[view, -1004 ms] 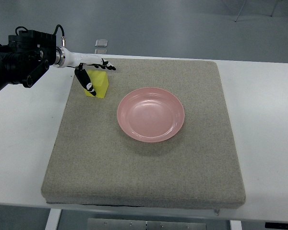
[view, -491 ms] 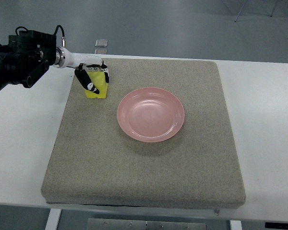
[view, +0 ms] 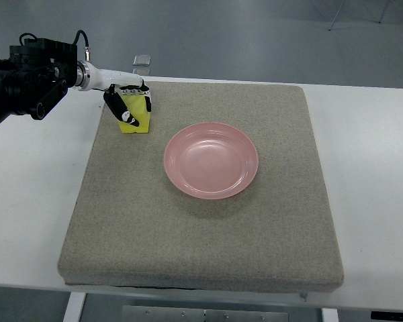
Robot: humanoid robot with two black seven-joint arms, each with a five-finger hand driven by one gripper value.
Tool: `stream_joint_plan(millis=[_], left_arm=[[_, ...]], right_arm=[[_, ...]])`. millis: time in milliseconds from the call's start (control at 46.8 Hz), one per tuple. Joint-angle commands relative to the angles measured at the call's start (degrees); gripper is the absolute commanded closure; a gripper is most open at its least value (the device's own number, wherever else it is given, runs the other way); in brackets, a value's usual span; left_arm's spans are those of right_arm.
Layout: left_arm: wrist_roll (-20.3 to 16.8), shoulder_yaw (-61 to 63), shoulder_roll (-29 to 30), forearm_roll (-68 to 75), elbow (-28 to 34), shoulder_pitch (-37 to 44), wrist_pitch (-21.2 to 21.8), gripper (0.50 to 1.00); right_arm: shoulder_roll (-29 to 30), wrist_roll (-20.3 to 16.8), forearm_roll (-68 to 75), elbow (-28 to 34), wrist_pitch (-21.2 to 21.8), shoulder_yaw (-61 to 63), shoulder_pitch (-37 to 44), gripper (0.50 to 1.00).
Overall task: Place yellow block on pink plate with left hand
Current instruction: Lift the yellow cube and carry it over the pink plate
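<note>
While the left hand (view: 129, 107) was clamped around the yellow block (view: 136, 119), the grasp looked done, and the carry rightward to the pink plate (view: 211, 159) remained.

Place type: you are looking at a robotics lab or test room, not a home.
Work surface: a plain white table (view: 376, 201) carries a grey felt-like mat (view: 201, 228), laid out as a test bed.
Floor: bare grey floor (view: 242, 33) fills the far side, with a small square metal plate (view: 142, 60) set into it.
Furniture: thin metal legs (view: 336, 17) show at the top right.
Rig: your black arm housing with exposed cabling (view: 30, 74) comes in from the left.
</note>
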Motion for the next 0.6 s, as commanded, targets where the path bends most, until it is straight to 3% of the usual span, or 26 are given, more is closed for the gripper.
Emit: stream_joint_plan(millis=[0, 299, 577], left_arm=[[0.00, -0.09, 0.00, -0.10, 0.00, -0.42, 1.13, 1.000], [0.00, -1.14, -0.17, -0.80, -0.70, -3.40, 4.56, 1.000], [0.00, -2.82, -3.69, -0.80, -5.00, -5.60, 4.56, 1.000]], right_arm=[[0.00, 0.00, -0.01, 0.00, 0.00, 0.00, 0.01, 0.576], [0.00, 0.00, -0.01, 0.00, 0.00, 0.00, 0.01, 0.576], [0.00, 0.00, -0.01, 0.00, 0.00, 0.00, -0.08, 0.576]])
